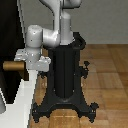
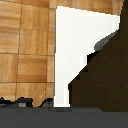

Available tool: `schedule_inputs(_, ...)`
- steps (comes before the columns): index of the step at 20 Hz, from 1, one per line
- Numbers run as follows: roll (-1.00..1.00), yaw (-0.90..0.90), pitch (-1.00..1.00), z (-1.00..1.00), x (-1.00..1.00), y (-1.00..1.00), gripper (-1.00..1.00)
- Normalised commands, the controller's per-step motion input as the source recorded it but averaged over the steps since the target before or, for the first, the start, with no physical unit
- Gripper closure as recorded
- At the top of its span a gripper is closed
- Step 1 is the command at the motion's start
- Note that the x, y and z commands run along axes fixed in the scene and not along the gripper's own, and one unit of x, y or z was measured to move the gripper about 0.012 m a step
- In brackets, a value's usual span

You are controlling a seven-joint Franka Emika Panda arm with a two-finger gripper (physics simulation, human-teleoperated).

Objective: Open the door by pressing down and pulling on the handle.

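Pedestal (image 1: pixel 64 75): we see it nearest, black, on wood floor (image 1: pixel 107 70).
Gripper (image 1: pixel 22 62): at the handle; we cannot tell how the jaws stand.
Handle (image 1: pixel 11 66): tan bar projecting from the door (image 1: pixel 7 35), exterior view's left.

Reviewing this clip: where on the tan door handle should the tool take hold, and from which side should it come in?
Probably best near the free end of the handle, the short tan bar sticking out from the dark door. Its round shape suits fingers closing over it from above, which also suits pressing down. The tool sits beside that bar in the exterior view; contact cannot be told.
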Motion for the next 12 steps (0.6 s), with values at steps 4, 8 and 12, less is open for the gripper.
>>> schedule_inputs(4, 0.00, 0.00, 0.00, 0.00, 0.00, 1.00, -1.00)
schedule_inputs(8, 0.00, 0.00, 0.00, 0.00, 0.00, 1.00, -1.00)
schedule_inputs(12, 0.00, 0.00, 0.00, -0.33, 0.00, 0.25, -1.00)
